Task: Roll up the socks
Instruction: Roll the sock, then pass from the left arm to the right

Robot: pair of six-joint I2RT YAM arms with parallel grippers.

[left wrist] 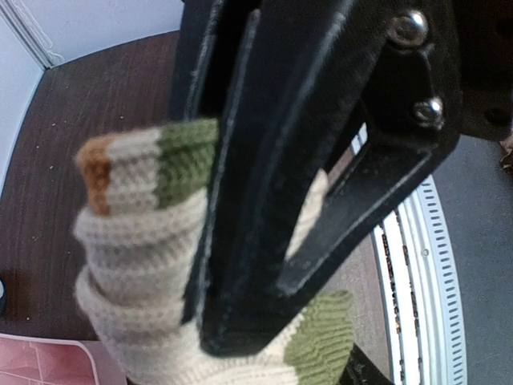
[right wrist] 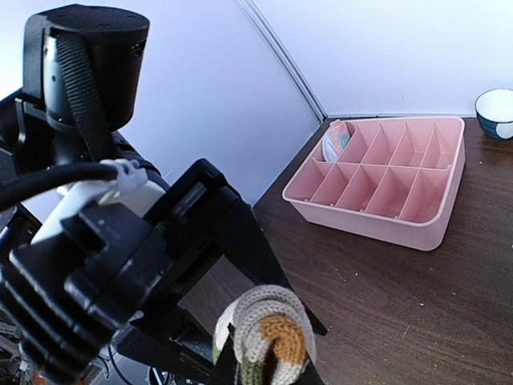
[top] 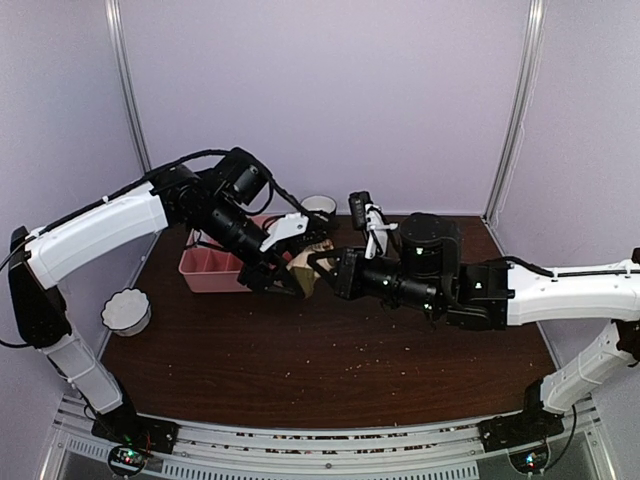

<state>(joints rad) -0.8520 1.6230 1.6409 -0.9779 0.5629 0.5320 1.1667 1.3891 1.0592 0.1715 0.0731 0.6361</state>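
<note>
Two arms meeting over the middle of the brown bench point(top: 330, 370), seen from above and from both wrists. The right gripper point(top: 328, 268) is closed tight on the tan sock point(right wrist: 264, 333), which is wound into a compact roll; its end faces the right wrist camera as a spiral with an orange-brown core, and cream ribbing with green bands wraps the outside. The left gripper point(top: 283, 280) faces the right gripper tip to tip, with the roll lying between the two. In the left wrist view a black finger crosses the front of the roll, touching the knit; whether the left jaws press on the sock or stand free of it cannot be told. The pink divided tray point(top: 212, 272) sits on the bench just behind the left gripper, on its outer side, partly covered by that arm. The second sock point(right wrist: 337, 144), pale with teal and pink patches, is tucked into a corner compartment of the tray, well apart from the right gripper. A white bowl point(top: 126, 310) stands well to the outer side of the left gripper, beside the left arm; a dark-rimmed bowl point(top: 318, 205) stands beyond both grippers, toward the back wall.
</note>
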